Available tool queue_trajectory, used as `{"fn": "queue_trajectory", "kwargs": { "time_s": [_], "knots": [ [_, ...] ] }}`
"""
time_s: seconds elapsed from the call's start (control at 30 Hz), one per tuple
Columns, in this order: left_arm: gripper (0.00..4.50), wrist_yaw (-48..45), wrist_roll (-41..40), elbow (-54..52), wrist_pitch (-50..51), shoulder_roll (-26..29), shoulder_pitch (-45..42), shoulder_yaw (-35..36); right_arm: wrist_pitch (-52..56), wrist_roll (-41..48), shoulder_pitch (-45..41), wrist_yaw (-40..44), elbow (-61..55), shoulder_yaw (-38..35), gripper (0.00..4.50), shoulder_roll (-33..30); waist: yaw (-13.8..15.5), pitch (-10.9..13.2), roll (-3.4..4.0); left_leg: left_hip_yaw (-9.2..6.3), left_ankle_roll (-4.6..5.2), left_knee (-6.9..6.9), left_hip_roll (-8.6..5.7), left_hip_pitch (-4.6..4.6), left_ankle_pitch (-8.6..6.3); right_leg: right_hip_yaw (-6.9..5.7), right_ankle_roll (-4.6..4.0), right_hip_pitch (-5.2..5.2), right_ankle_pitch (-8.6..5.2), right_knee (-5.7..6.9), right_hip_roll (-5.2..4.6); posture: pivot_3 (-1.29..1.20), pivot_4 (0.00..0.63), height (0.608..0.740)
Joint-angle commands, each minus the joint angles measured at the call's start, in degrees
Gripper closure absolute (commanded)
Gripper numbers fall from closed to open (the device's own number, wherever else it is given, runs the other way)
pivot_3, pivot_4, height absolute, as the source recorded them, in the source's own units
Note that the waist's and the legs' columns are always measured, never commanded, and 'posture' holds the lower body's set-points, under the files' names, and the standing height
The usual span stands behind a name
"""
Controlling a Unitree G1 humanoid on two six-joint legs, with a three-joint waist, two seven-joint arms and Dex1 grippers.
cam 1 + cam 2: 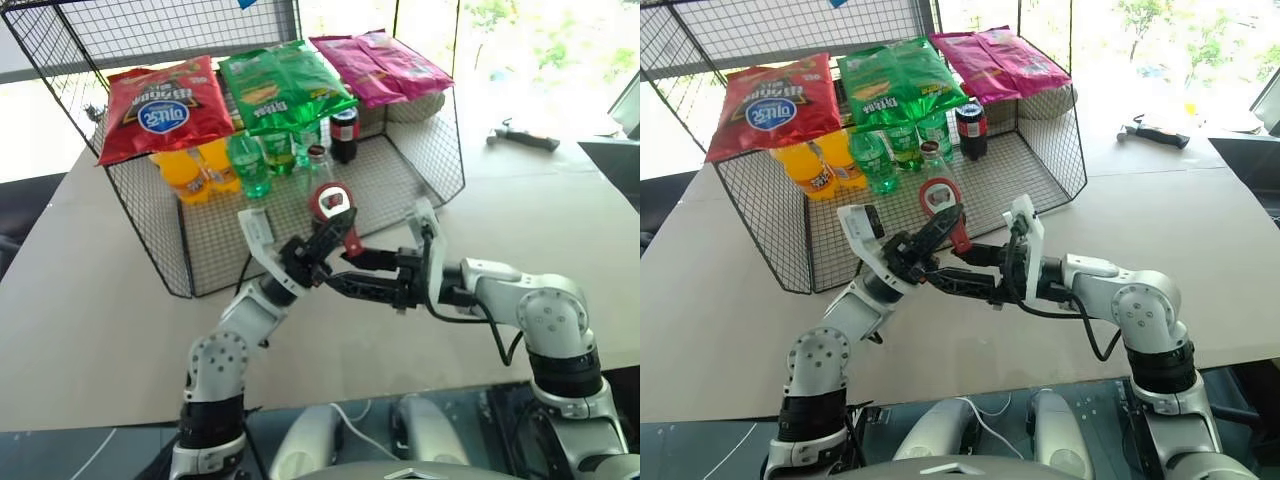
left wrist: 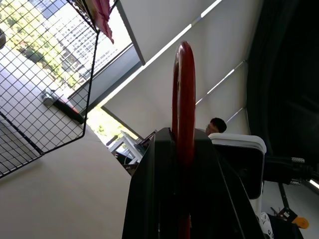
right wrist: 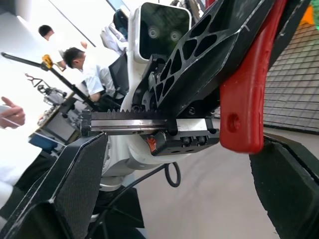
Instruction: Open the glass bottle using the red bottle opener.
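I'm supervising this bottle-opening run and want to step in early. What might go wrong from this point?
1. The left claw pinches the red bottle opener only by its handle, held in the air; the open right claw beside it might knock it loose.
2. The glass bottle stands in the wire basket in front of the green bottles; reaching in could topple them.

My black left gripper (image 1: 335, 232) pinches the red bottle opener (image 1: 331, 203), its white mark showing. Behind it, the black wire basket (image 1: 440, 150) holds red, green and pink snack bags (image 1: 165, 105), orange and green bottles (image 1: 247, 165), all on a beige table (image 1: 560, 210)
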Motion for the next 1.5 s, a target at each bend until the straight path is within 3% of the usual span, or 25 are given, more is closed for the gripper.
{"fn": "queue_trajectory", "kwargs": {
  "time_s": [0.03, 0.13, 0.17, 0.23, 0.37, 0.4, 0.87, 0.93, 1.1, 1.5],
  "knots": [
    [4.46, -2.4, -2.5, -1.4, 2.3, 0.7, 0.3, -1.1, -1.7, 0.9, -2.3, -0.2, 0.9, -2.7, 0.0, 0.5, 0.0, 0.0, 0.0, 0.01, 0.0, 0.0, 0.0, 0.0, 0.0, 0.0, 0.0, 0.0, 0.0, 0.0, 0.0, 0.0, 0.15, 0.735],
    [4.46, -2.5, -3.5, -1.3, 2.9, 1.1, 0.3, -1.0, -1.9, 1.1, -2.7, -0.2, 1.6, -3.0, 0.0, 0.6, 0.0, 0.0, 0.0, 0.0, 0.0, 0.0, 0.0, 0.0, 0.0, 0.01, 0.0, 0.0, 0.0, 0.0, 0.0, 0.0, 0.15, 0.735],
    [4.49, -2.5, -3.7, -1.4, 3.1, 1.3, 0.4, -1.0, -2.1, 0.9, -3.0, -0.2, 2.1, -3.1, 0.26, 0.7, 0.0, 0.0, 0.0, 0.0, 0.0, 0.0, 0.0, -0.01, 0.0, 0.01, 0.0, 0.0, 0.0, 0.0, -0.01, 0.0, 0.15, 0.735],
    [4.5, -2.4, -4.4, -1.9, 3.6, 1.6, 0.9, -1.0, -2.3, 1.0, -3.5, 0.0, 2.7, -3.5, 0.86, 0.6, 0.0, 0.0, 0.0, -0.01, 0.0, 0.0, 0.0, -0.01, 0.0, 0.02, 0.0, 0.0, 0.0, -0.01, -0.01, 0.0, 0.15, 0.735],
    [4.5, -2.2, -5.3, -2.6, 4.2, 2.2, 1.5, -1.1, -2.2, 1.5, -4.5, 0.0, 4.0, -4.6, 2.81, 0.6, 0.0, 0.0, -0.01, 0.03, 0.01, 0.0, -0.01, -0.01, 0.0, 0.03, 0.0, -0.01, 0.0, -0.02, -0.02, 0.0, 0.15, 0.735],
    [4.5, -2.2, -5.3, -2.7, 4.3, 2.2, 1.6, -1.1, -2.2, 1.3, -4.6, 0.3, 4.2, -4.7, 3.04, 0.4, 0.0, 0.0, 0.01, -0.03, 0.0, 0.0, 0.0, -0.02, 0.0, 0.03, 0.0, 0.0, 0.0, -0.02, -0.02, 0.0, 0.15, 0.735],
    [4.5, -1.0, -5.7, -2.3, 3.7, 2.0, 0.4, -0.6, -2.9, -2.6, -3.0, 8.6, 2.4, -1.0, 3.03, -5.5, 0.0, 0.0, 0.02, -0.04, 0.0, -0.03, 0.0, -0.05, 0.0, 0.04, 0.0, -0.01, 0.0, -0.06, -0.03, 0.0, 0.15, 0.735],
    [4.5, -0.9, -5.7, -2.3, 3.6, 2.0, 0.4, -0.7, -3.9, -3.3, -3.0, 9.3, 2.4, -0.8, 2.0, -5.6, 0.0, 0.0, 0.02, -0.04, 0.0, -0.04, 0.0, -0.05, 0.0, 0.04, 0.0, -0.01, 0.0, -0.06, -0.03, 0.0, 0.15, 0.735],
    [4.5, -0.8, -5.9, -2.4, 3.7, 1.7, 0.4, -0.7, -4.1, -3.8, -3.5, 7.6, 4.0, -1.5, 0.03, -4.5, 0.0, 0.0, 0.02, -0.04, 0.0, -0.05, 0.01, -0.05, 0.0, 0.04, 0.0, -0.02, 0.0, -0.06, -0.04, 0.0, 0.15, 0.735],
    [4.5, -0.7, -5.8, -2.3, 3.6, 1.5, 0.2, -0.6, -0.1, -1.9, -3.4, 10.2, 3.5, -1.7, 0.03, -6.5, 0.1, 0.0, 0.02, -0.07, 0.0, -0.08, 0.01, -0.09, -0.01, 0.02, 0.0, -0.02, -0.01, -0.13, -0.06, 0.0, 0.15, 0.735]
  ]
}}
